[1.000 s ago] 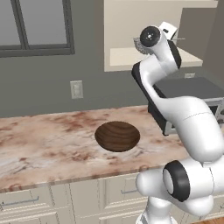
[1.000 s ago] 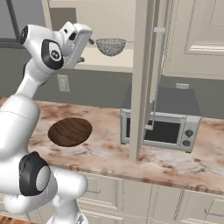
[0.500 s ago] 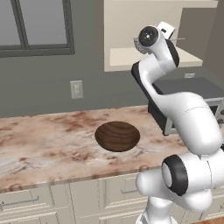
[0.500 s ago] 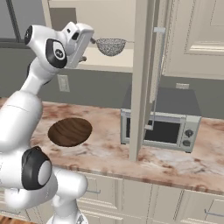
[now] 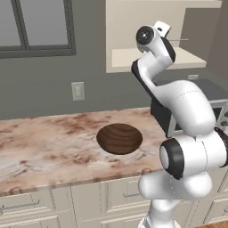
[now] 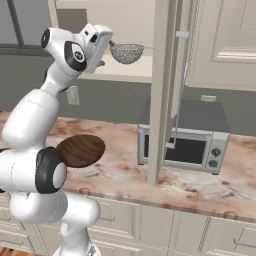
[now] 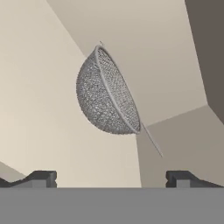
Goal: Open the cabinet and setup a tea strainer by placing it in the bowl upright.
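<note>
The white arm has edged nearer the open cream wall cabinet (image 6: 162,90); its gripper (image 7: 111,177), spread wide and empty, faces the grey mesh tea strainer (image 6: 126,52) on the shelf. A misjudged closing could nudge the strainer deeper, away from the dark wooden bowl (image 5: 120,138) on the counter.

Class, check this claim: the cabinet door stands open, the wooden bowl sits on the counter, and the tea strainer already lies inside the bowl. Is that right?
Not quite. The tea strainer is not in the bowl; it rests on the shelf inside the cabinet, as the right base view shows. The cabinet door does stand open and the bowl does sit on the counter.
</note>
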### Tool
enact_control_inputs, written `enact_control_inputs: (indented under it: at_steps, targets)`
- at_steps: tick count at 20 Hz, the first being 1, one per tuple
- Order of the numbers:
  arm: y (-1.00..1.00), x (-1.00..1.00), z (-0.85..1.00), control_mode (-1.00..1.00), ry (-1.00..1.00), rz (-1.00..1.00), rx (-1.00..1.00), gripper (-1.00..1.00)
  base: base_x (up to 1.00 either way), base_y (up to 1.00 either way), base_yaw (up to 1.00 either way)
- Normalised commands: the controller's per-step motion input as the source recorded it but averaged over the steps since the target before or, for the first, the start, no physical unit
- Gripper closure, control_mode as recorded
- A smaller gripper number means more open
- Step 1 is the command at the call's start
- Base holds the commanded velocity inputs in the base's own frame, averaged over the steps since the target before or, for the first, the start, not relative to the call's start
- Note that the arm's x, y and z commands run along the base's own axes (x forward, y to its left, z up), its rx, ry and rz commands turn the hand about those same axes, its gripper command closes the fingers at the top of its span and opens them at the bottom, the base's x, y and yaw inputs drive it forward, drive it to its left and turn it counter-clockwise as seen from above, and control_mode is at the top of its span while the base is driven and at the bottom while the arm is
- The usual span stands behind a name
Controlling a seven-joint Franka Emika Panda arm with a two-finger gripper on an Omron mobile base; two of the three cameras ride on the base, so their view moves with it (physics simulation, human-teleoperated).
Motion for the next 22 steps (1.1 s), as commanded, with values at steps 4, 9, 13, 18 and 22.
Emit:
enact_control_inputs:
  at_steps: [4, 9, 13, 18, 22]
  targets:
    - [-0.04, 0.44, 0.0, -1.0, 0.0, 0.0, 0.0, -1.0, 0.0, 0.0, 0.0]
    - [-0.13, 0.32, 0.0, -1.0, 0.0, 0.0, -0.01, -1.0, 0.0, 0.0, 0.0]
    - [-0.1, 0.39, 0.0, -1.0, 0.0, 0.01, 0.0, -1.0, 0.0, 0.0, 0.0]
    - [-0.09, 0.32, -0.05, -1.0, 0.0, 0.06, 0.0, -1.0, 0.0, 0.0, 0.0]
    - [-0.08, 0.22, -0.01, -1.0, 0.02, 0.11, 0.0, -1.0, 0.0, 0.0, 0.0]
